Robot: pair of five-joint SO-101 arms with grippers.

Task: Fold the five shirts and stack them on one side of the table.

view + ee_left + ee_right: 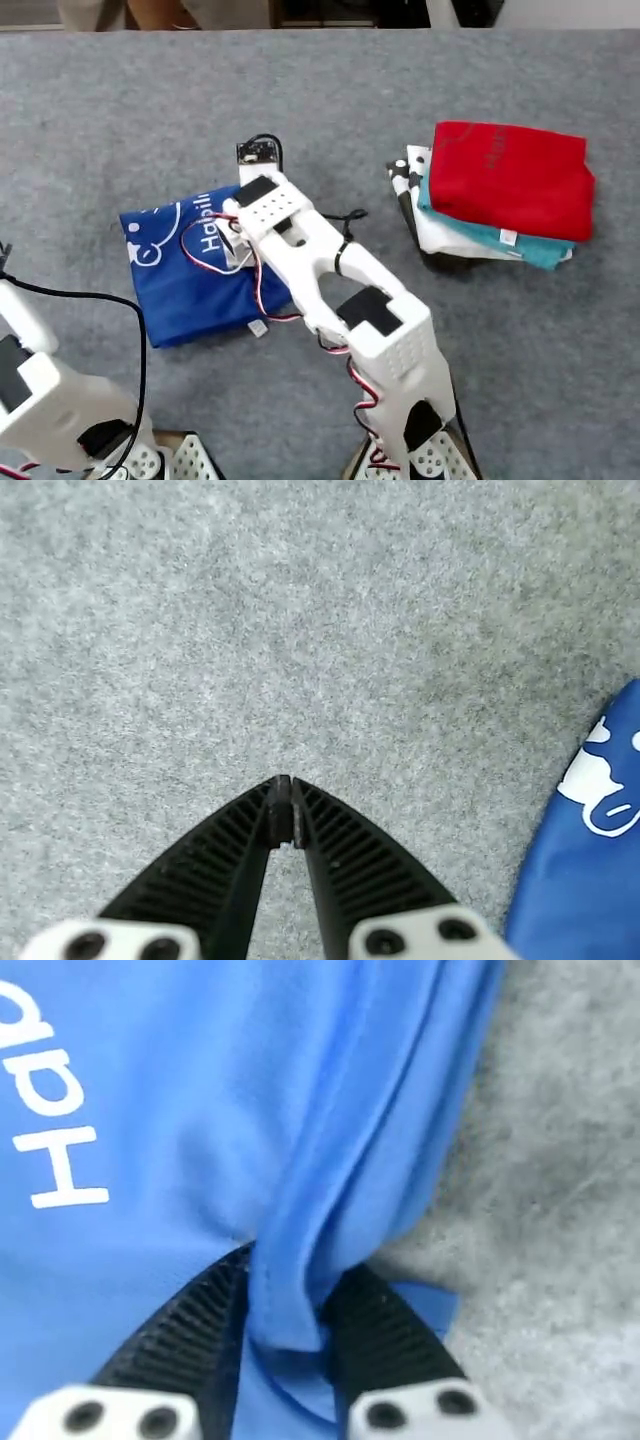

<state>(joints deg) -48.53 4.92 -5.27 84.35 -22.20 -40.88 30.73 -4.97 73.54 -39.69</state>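
Observation:
A folded blue shirt [190, 270] with white print lies left of the table's middle. My right gripper [288, 1305] is shut on a bunched fold at that blue shirt's [200, 1110] edge; in the high view the right arm [330, 270] stretches over the shirt's right side. At the right, a stack of folded shirts [495, 200] has a red shirt [510, 175] on top, with teal, white and dark ones under it. My left gripper [283, 815] is shut on nothing above bare grey cloth, with the blue shirt's corner [590, 860] off to one side. The left arm [50, 400] is at the lower left.
A grey felt cover [330, 90] spans the whole table. A small black circuit board [258, 152] with a cable is mounted on the right arm's wrist. Red and white wires [225, 265] trail over the shirt from the right arm.

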